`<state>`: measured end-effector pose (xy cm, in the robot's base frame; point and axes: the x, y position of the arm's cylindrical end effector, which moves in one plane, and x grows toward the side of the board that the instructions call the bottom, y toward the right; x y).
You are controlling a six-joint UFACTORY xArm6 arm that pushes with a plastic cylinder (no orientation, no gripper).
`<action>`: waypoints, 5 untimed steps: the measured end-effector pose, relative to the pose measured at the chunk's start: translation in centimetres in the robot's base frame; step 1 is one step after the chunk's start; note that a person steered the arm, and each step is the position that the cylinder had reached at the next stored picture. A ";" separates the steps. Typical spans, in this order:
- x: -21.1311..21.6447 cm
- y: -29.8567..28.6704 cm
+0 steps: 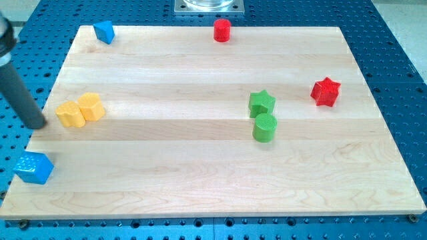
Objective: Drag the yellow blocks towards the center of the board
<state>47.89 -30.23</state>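
Observation:
Two yellow blocks sit touching near the view's left edge of the wooden board (200, 160): a yellow block (70, 115) on the left and a yellow hexagonal block (91, 107) on its right. My rod comes down from the upper left, and my tip (37, 125) rests on the board just left of the left yellow block, a small gap apart.
A blue block (33, 167) lies at the board's lower left edge, a blue block (104, 31) at the top left. A red cylinder (222, 30) stands at top centre, a red star (325, 92) at right. A green star (261, 103) and green cylinder (265, 127) sit right of centre.

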 end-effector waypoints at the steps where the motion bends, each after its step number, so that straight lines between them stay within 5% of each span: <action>1: 2.3 2.9; 3: -3.8 9.4; 5: -1.4 7.4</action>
<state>46.47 -22.81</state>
